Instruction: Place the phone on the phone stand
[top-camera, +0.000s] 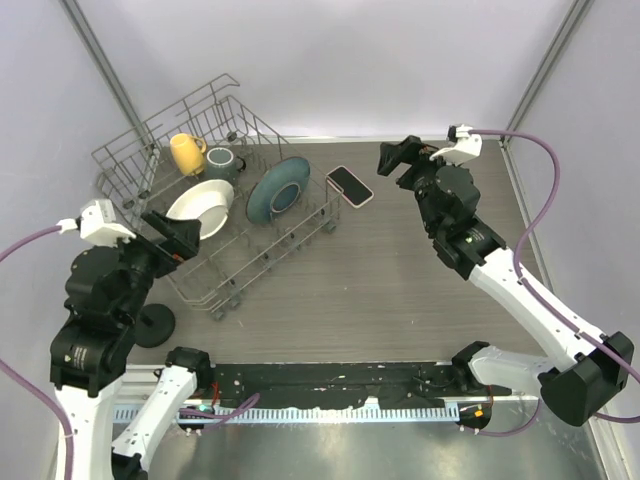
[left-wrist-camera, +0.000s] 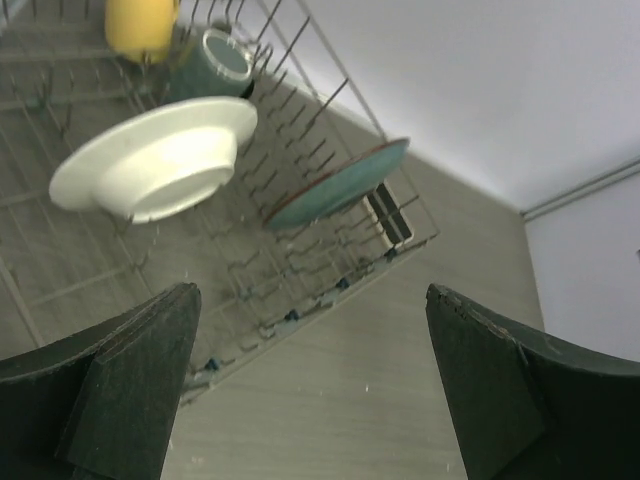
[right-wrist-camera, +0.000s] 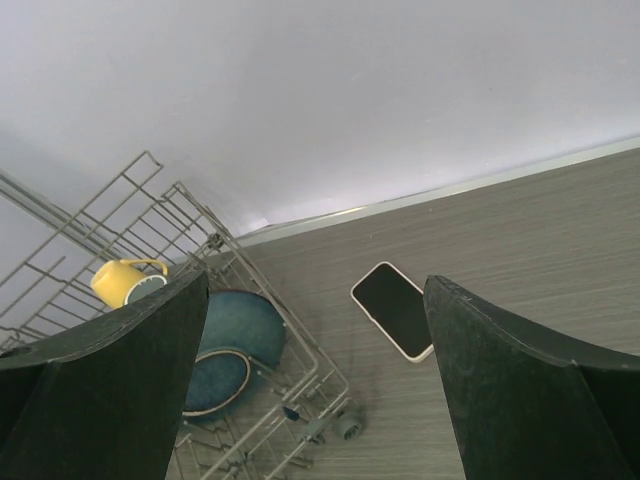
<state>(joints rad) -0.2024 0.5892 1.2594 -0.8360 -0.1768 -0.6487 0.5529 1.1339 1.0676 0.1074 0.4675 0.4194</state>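
phone (top-camera: 350, 186) flat, diagonal, tight beside the rack (top-camera: 252, 120), open tabletop (top-camera: 400, 290) on its right; left claw (top-camera: 178, 238), right claw (top-camera: 398, 162) both released

The phone (top-camera: 350, 185) was black, pale-rimmed; mug (top-camera: 186, 152) yellow, bowl (top-camera: 200, 207) cream, plate (top-camera: 278, 187) teal, worktop (top-camera: 400, 290) grey woodgrain.

The left arm (top-camera: 95, 300) stands folded at the near left, and the left pincer (top-camera: 186, 238) points far-right with its jaws spread wide. The right arm (top-camera: 520, 290) stretches from near right toward the far side, the right pincer (top-camera: 398, 160) equally agape.
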